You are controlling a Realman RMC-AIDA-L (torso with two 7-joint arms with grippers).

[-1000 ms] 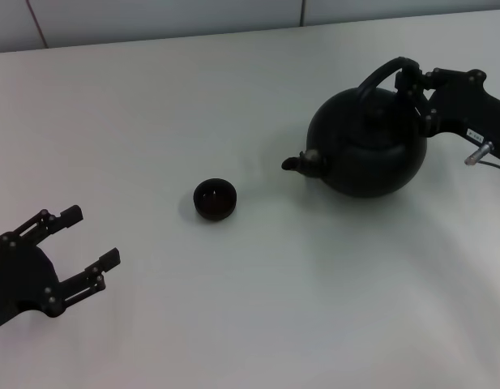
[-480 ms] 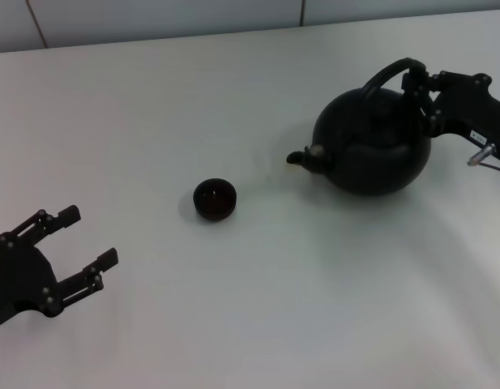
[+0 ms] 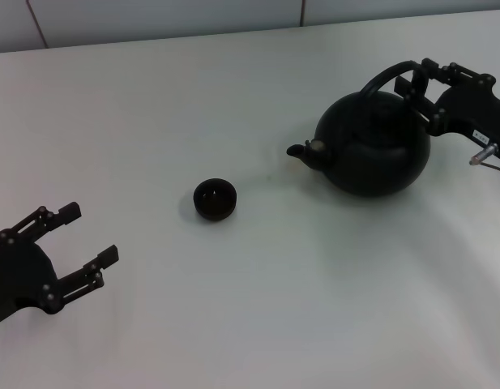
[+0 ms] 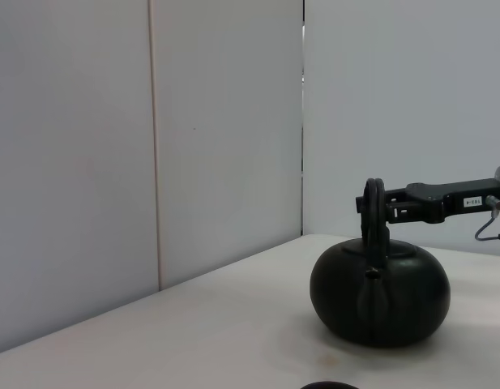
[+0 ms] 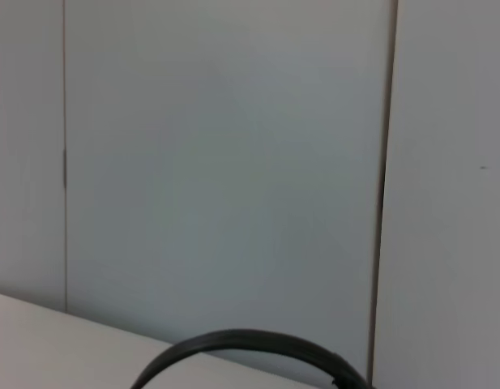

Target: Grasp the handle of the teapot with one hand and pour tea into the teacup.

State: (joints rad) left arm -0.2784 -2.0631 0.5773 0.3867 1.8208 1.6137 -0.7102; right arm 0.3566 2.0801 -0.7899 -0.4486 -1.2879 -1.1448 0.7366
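Matte black teapot (image 3: 371, 150) sits on the white worktop (image 3: 258, 308), hard against the right pincer (image 3: 421, 81), which comes in from the pot's far right side. Pincer fingers are opening around the rear end of the handle (image 3: 385, 75), up near the arch top; the handle is visible in the left wrist view too, where the right pincer (image 4: 378, 209) meets it from the side above the teapot (image 4: 379, 296). Spout (image 3: 302, 151) points away from that pincer, toward the teacup (image 3: 215, 198). I can't tell whether the pot base is touching the worktop or just off it; it looks level, not tilted.

Teacup is upright, well apart from the right pincer, past the spout tip with a clear gap of bare worktop between them. It lies between the 2 pincers, nearer the left one.

Left pincer (image 3: 75, 239) hangs low at the near left, fingers spread wide, holding nothing, well apart from cup and pot.

Right wrist view shows only a slice of the handle (image 5: 250, 344) arch against wall panels (image 5: 225, 162).
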